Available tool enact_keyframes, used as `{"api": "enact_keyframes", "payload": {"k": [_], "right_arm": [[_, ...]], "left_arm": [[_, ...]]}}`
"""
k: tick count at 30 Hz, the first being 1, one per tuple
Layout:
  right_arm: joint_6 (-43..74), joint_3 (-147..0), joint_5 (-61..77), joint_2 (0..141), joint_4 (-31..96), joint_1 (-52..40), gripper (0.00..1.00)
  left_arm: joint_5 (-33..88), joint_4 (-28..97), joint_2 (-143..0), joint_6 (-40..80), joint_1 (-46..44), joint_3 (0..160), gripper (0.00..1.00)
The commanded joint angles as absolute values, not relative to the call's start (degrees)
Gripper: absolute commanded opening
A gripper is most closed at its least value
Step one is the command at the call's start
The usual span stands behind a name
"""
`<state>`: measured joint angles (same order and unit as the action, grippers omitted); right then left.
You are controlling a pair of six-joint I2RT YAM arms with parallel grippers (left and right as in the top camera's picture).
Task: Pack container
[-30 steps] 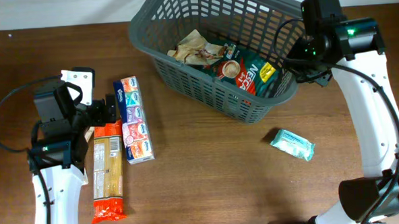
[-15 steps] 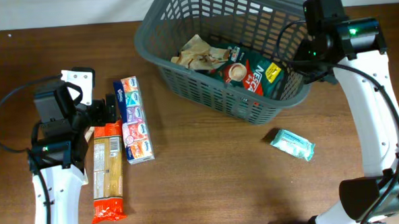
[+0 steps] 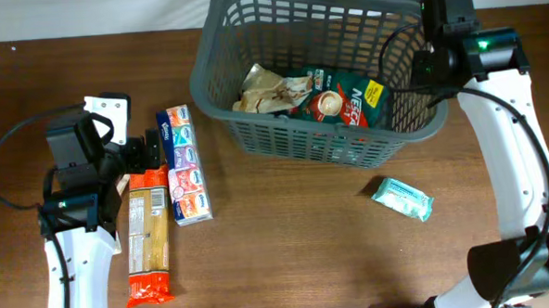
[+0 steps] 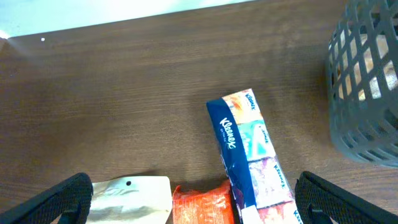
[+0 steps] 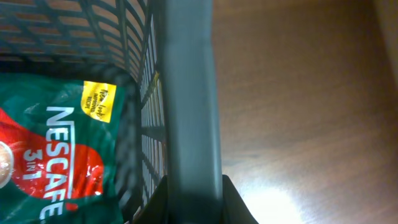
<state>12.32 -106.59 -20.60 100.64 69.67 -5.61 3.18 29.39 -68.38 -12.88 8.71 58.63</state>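
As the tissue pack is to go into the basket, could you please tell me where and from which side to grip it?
Grip the Kleenex pack across its narrow width, at the end away from the orange packet, from above. It lies flat, and only that end seems to have bare table on both long sides.

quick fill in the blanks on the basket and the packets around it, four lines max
1. The right gripper is clamped on the ___ of the basket.
2. The green and red packet inside the basket reads ___ 3 in 1.
3. The tissue pack on the table carries the brand name ___.
4. The teal packet lies on the table, ___ the basket.

Missing words: rim; Nescafe; Kleenex; outside
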Motion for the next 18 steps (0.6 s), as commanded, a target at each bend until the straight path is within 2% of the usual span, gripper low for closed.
{"api": "enact_keyframes", "payload": {"k": [1,18], "right_arm": [[-1.83,-105.51,-27.68,102.83,67.2,-5.61,0.08],[-13.43,-105.54,-27.92,109.78,57.01,-5.61,0.08]], "left_arm": [[3.18,29.39,-68.51,-13.8,8.91,59.79,0.99],[3.18,29.39,-68.51,-13.8,8.91,59.79,0.99]]}}
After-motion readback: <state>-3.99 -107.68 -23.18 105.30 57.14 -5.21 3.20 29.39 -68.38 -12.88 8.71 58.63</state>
